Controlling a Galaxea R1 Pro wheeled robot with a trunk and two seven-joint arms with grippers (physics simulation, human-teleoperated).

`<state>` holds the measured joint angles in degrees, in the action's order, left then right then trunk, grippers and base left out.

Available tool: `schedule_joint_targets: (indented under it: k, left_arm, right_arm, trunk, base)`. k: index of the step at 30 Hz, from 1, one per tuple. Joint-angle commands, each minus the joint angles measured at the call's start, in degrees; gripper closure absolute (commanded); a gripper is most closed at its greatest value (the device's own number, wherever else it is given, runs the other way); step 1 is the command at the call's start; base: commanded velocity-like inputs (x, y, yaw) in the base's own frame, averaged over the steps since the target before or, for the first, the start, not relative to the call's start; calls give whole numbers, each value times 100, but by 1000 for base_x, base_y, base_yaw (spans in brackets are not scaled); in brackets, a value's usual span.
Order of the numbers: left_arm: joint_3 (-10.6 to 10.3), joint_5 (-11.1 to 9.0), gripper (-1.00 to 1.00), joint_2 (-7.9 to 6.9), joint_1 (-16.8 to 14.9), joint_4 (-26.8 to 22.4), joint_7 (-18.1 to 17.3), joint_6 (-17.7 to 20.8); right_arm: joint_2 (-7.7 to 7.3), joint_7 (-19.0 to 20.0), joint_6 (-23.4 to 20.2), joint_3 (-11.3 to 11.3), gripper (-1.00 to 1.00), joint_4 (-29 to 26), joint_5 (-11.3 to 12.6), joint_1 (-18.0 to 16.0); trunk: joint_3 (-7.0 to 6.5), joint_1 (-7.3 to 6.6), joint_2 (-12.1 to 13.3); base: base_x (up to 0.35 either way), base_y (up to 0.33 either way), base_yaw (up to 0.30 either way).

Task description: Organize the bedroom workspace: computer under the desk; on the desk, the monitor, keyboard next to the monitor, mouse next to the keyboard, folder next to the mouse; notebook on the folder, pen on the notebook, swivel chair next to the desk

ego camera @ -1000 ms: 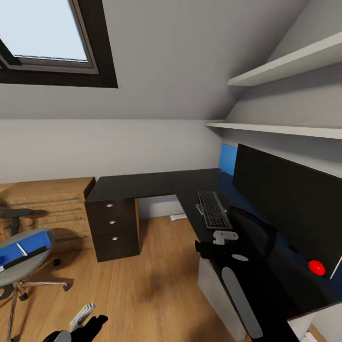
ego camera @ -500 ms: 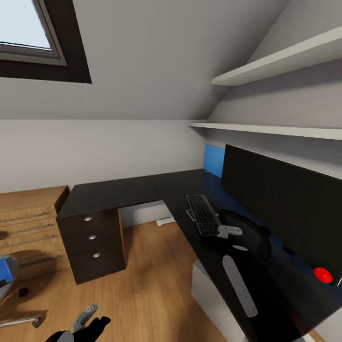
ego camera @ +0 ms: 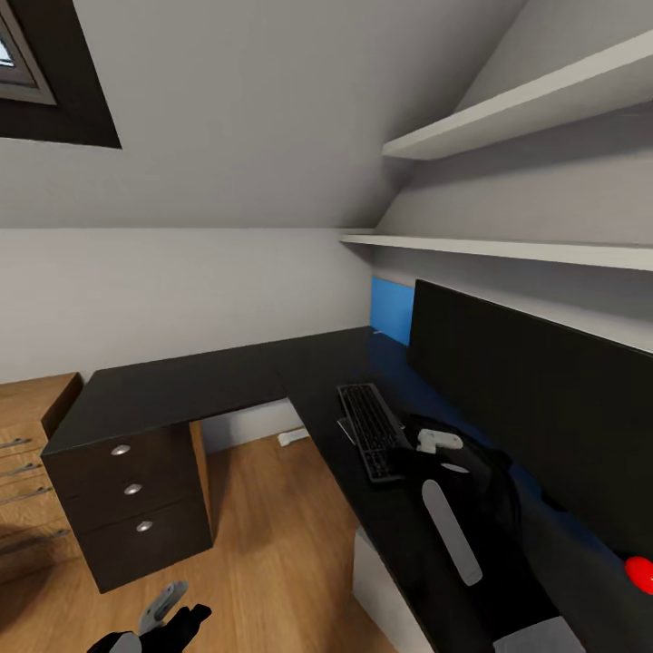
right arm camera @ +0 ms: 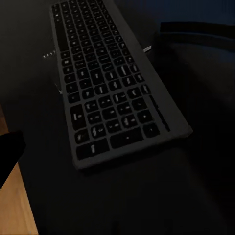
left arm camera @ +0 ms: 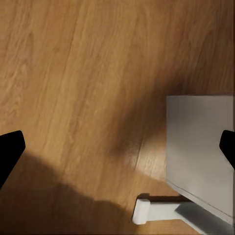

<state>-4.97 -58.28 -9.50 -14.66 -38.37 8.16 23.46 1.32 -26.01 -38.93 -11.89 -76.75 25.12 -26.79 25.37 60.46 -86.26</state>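
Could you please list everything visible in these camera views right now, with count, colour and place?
desk: one, black L-shaped, along the walls.
drawer unit: one, black, three silver knobs, under the desk's end.
monitor: one, black, on the desk by the wall.
keyboard: one, dark keys, on the desk before the monitor.
shelves: two, white, above the monitor.
wooden cabinet: one, light brown, beside the drawer unit.
left gripper: low over the floor.
right gripper: above the desk, by the keyboard.

A sloped grey ceiling meets pale walls; two white shelves hang above, over a wooden plank floor.
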Motion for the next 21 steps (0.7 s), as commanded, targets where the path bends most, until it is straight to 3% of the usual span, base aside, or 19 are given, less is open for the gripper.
schedule_joint_targets:
  k: [1,10,21]
  left_arm:
    - [-31,-61,-100,-8,-2,-13,54,2]
    - [-29,-61,-100,-8,-2,-13,54,-2]
    - [-22,-61,-100,-8,-2,115,54,-8]
  right_arm:
    - [-1,-50,56,-7,-100,133,64,-62]
    - [3,-37,164,1,-100,369,81,-161]
    - [22,-41,269,8,-100,388,69,-161]
  trunk:
    - [7,3,-4]
    - [7,3,-4]
    - [7,3,-4]
  base:
    - [337,1,-12]
    - [321,48,-3]
    - [53,16,0]
